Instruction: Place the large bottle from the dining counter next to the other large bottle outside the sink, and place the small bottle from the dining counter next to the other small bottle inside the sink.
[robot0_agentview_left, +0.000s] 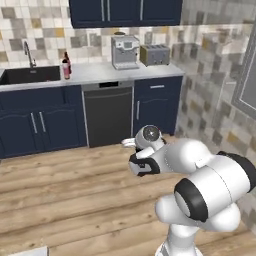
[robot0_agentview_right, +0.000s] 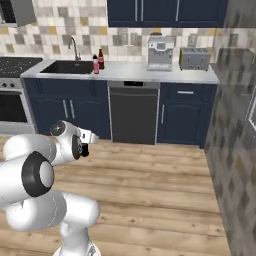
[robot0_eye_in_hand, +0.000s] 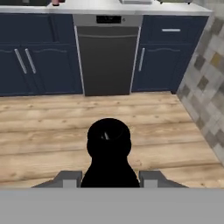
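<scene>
Left base view: white arm folded low at lower right, two-finger gripper (robot0_agentview_left: 128, 144) near frame centre, above the pale wood plank floor (robot0_agentview_left: 60, 185). Upper left: black sink basin (robot0_agentview_left: 30, 75) set in the light grey counter (robot0_agentview_left: 100, 72), with a curved metal faucet (robot0_agentview_left: 27, 54) behind. Just right of the basin, on the counter, a pinkish-red bottle (robot0_agentview_left: 66, 70) and a dark brown bottle (robot0_agentview_left: 68, 61) close together. Further right, a silver coffee machine (robot0_agentview_left: 125, 52) and a grey toaster (robot0_agentview_left: 154, 55). Dark dishwasher front (robot0_agentview_left: 109, 114) below.

Right base view: gripper at left of centre, pointing right. Same two bottles beside the basin at upper left.

Hand view: a black round-topped bottle (robot0_eye_in_hand: 108, 153) clamped between the grey fingertips (robot0_eye_in_hand: 70, 177) at bottom centre, in front of the dishwasher and navy cabinet doors (robot0_eye_in_hand: 30, 61).
</scene>
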